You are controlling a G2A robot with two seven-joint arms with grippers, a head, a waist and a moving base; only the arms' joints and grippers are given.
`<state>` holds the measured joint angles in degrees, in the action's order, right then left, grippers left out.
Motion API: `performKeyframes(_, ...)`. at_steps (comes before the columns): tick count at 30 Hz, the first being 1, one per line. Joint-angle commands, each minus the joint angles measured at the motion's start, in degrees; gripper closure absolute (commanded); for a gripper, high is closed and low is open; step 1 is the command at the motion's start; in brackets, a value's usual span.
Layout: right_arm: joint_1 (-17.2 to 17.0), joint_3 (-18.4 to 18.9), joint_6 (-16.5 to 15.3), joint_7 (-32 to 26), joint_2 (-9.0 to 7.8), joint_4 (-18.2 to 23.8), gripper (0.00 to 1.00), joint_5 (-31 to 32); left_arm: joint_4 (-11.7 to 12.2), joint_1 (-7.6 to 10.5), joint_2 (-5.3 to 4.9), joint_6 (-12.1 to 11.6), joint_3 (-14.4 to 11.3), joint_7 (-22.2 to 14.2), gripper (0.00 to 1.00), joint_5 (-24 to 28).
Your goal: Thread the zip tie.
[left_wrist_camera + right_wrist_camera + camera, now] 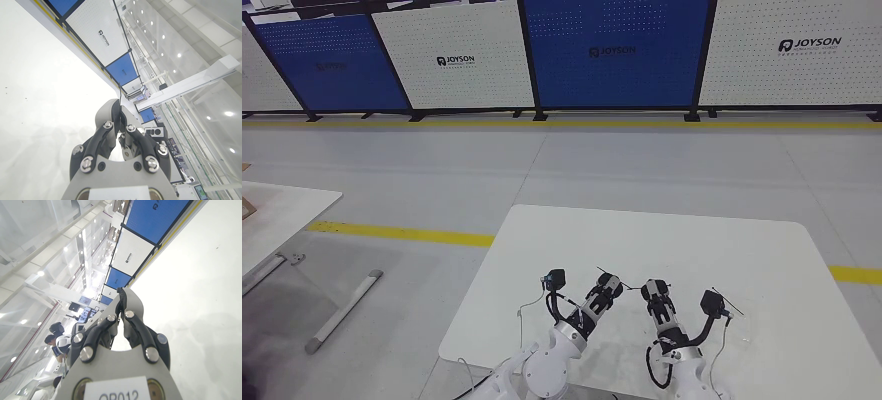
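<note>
Two robot arms are held close together above a white table (692,240). The left gripper (119,111) is clamped on a thin black zip tie (120,91). Its pointed tail sticks out from the fingertips, at a sharp angle to the gripper. The right gripper (122,301) is pinched tight on a black ribbed strip ending in a small blocky tip (119,290), probably the tie's head. Seen from above, the grippers sit side by side, and the tail appears to slant toward the right one. Threading likely depends on lining that tail up with the head's slot.
</note>
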<state>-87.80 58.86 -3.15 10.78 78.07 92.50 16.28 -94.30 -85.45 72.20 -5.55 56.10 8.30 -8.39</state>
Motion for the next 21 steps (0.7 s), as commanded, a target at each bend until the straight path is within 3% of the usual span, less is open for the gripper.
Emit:
performKeyframes(1, -0.6, 0.5, -0.4, 0.1, -0.06, 0.5, 1.0, 0.1, 0.0, 0.0, 0.0, 0.0, 0.0, 0.0, 1.0, 0.0)
performKeyframes(10, -2.3, 2.1, -0.4, -0.4, -0.15, 1.8, 1.0, 0.6, 0.0, 0.0, 0.0, 0.0, 0.0, 0.0, 1.0, 0.0)
performKeyframes(21, -1.4, 1.7, 0.3, -1.3, 0.31, 0.9, 1.0, 0.8, 0.0, 0.0, 0.0, 0.0, 0.0, 0.0, 1.0, 0.0)
